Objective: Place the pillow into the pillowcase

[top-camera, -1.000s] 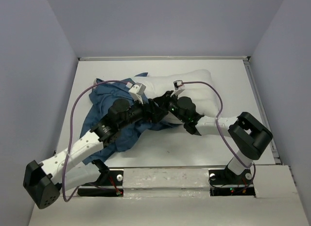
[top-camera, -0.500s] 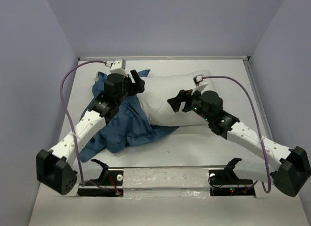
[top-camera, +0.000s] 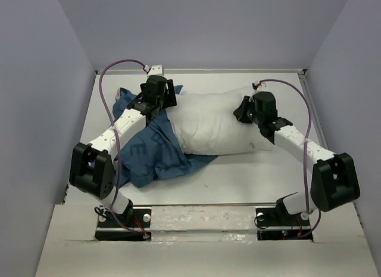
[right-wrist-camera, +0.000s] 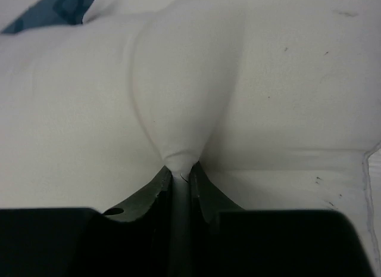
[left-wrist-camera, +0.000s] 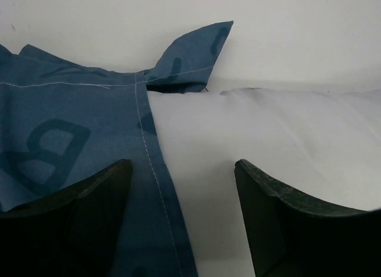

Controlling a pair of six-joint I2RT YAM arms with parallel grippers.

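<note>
Overall, white table (top-camera: 256, 176), pale lilac walls (top-camera: 208, 27), pillow (top-camera: 208, 125) lying atop.

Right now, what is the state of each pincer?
Left pincer: open, above the pillowcase edge and the pillow.
Right pincer: closed, pinching the pillow.

2 white arms (top-camera: 128, 118), black joints, purple cables (top-camera: 125, 63), black tool fingers (left-wrist-camera: 286, 223)
</note>
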